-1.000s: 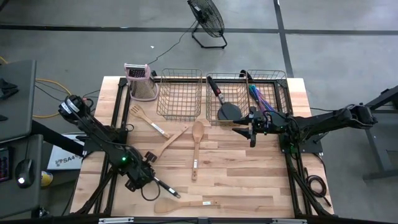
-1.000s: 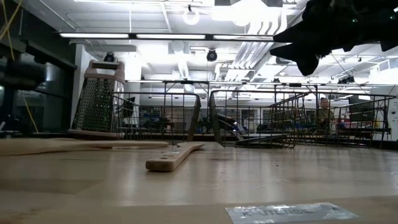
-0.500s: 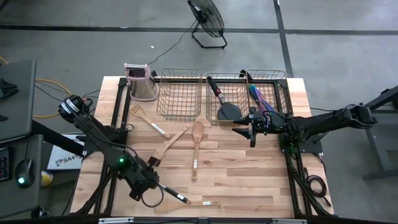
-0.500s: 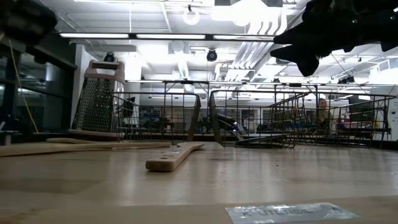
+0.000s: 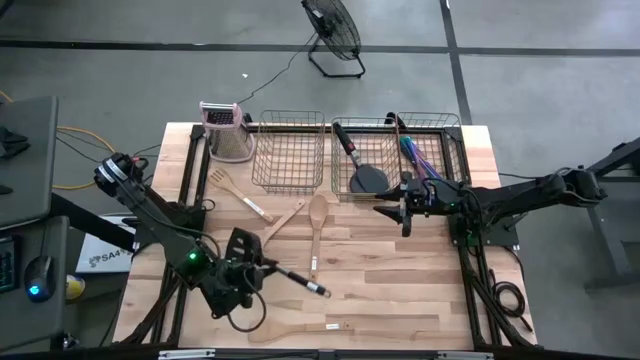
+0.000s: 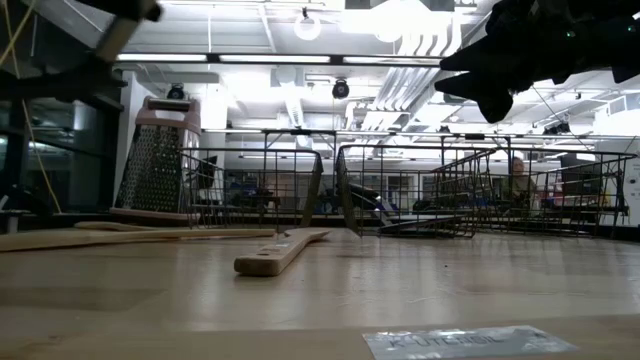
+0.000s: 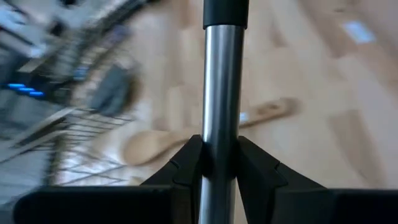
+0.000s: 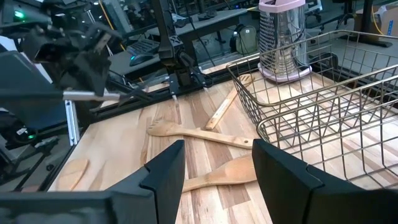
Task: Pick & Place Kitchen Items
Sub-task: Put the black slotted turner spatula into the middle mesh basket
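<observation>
- Utensil (image 5: 296, 279): slim, straight, round metal shaft, smooth and shiny, with a black end; clamped between the left gripper's (image 7: 219, 163) two dark fingers (image 7: 184, 167) and carried clear of the table, over its near-left part.
- Wooden spoon (image 5: 317, 225): light, matte wood, oval bowl, long flat handle; lying at mid-table, bowl toward the far side.
- Wooden spatula (image 5: 293, 329): pale wood, broad flat blade; lying along the near edge.
- Slotted wooden turner (image 5: 238, 192): light wood; lying at far left, near the box grater (image 5: 226, 131), which is perforated metal with a pink top.
- Black spatula (image 5: 361, 167): round dark head, black handle; resting inside the middle wire basket (image 5: 366, 155).
- Blue-purple cutlery (image 5: 418, 158): slim, iridescent; bundled in the rightmost basket.
- Empty-looking wire basket (image 5: 290, 150): thin metal mesh, rectangular; at the far edge, left of the other baskets.
- Right gripper (image 8: 216, 167): fingers apart, nothing between them; hanging just near of the baskets.
</observation>
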Controlling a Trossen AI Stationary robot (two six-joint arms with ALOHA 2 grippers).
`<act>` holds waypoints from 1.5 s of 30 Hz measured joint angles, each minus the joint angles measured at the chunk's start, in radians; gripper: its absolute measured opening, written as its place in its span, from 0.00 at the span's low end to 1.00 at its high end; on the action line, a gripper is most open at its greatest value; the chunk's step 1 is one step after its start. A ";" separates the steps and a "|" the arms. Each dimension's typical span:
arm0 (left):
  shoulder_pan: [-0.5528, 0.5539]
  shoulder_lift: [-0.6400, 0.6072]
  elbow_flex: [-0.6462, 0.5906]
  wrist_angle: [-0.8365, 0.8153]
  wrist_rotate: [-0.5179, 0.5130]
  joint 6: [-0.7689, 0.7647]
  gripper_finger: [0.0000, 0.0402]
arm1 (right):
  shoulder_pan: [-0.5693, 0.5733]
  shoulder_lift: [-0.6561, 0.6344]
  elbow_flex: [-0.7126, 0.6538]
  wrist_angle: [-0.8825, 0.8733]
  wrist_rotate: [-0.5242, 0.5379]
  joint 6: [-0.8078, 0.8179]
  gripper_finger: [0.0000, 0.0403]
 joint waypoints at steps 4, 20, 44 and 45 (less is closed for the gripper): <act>0.049 -0.002 0.000 0.001 -0.035 0.005 0.17 | 0.000 0.000 0.000 0.000 0.000 0.000 0.45; 0.303 -0.120 -0.079 0.134 0.052 0.189 0.17 | 0.000 0.000 0.000 -0.005 0.000 0.000 0.45; 0.305 -0.267 -0.267 0.519 0.193 0.301 0.17 | -0.001 0.000 0.000 -0.012 0.000 0.000 0.45; 0.305 -0.267 -0.267 0.530 0.190 0.301 0.17 | -0.001 0.000 0.000 -0.012 0.000 0.000 0.45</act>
